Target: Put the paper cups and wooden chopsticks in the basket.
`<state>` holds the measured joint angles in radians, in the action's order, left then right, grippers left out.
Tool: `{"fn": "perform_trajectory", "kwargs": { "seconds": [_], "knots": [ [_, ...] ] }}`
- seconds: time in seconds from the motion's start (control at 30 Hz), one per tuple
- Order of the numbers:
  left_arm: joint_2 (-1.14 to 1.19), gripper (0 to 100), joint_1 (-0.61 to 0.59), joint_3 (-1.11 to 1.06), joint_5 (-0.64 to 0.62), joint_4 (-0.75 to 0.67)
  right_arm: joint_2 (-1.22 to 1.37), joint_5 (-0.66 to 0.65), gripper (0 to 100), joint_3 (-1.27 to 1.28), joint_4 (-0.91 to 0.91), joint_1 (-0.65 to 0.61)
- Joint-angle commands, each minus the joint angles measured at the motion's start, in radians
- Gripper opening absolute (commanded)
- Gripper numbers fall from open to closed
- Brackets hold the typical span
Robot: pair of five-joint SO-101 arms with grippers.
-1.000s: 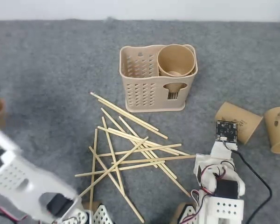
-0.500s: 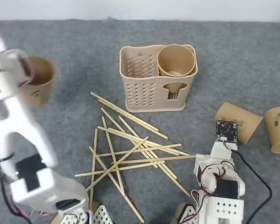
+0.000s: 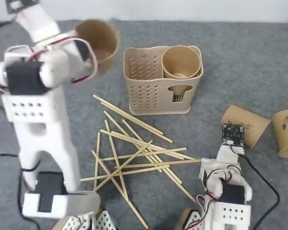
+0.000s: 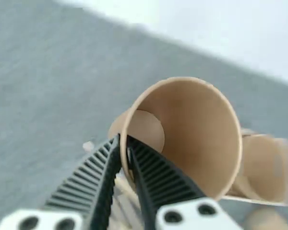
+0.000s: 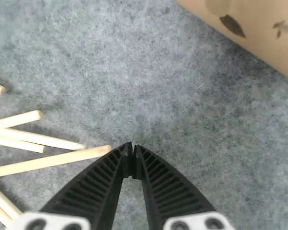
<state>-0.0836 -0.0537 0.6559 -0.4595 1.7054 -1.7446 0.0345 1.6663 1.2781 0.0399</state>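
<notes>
Paper cup (image 3: 98,40) pinched by left gripper (image 4: 123,140), near basket (image 3: 149,96) | right gripper (image 5: 133,145) closed, empty | chopsticks (image 3: 151,152) scattered before basket

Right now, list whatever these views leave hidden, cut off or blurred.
High view: the left arm covers the lower wall of the carried cup.
High view: the rightmost cup is cut off by the picture's edge.
Left wrist view: the stowed cup, in the basket, is blurred and partly behind the carried cup.
Right wrist view: the lying cup and the chopsticks run past the edges.
</notes>
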Motion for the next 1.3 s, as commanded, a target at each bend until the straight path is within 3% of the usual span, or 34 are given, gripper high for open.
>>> {"fn": "perform_trajectory", "kwargs": {
  "seconds": [0.0,0.2,0.37,0.8,1.27],
  "knots": [
    [-0.051,1,0.183,0.173,-0.087,-0.034,-0.005,0.006,0.8,0.006,0.004,0.007],
    [-0.049,1,0.410,0.159,-0.123,-0.147,-0.005,0.006,0.8,0.006,0.004,0.010],
    [-0.049,1,0.486,0.039,-0.123,-0.285,-0.005,0.006,0.8,0.006,0.004,0.010],
    [-0.049,1,0.416,-0.320,-0.123,-0.535,-0.005,0.006,0.8,0.006,0.004,0.005],
    [-0.049,2,0.414,-0.504,-0.117,-0.594,-0.005,0.006,0.9,0.006,0.004,0.005]
  ]
}}
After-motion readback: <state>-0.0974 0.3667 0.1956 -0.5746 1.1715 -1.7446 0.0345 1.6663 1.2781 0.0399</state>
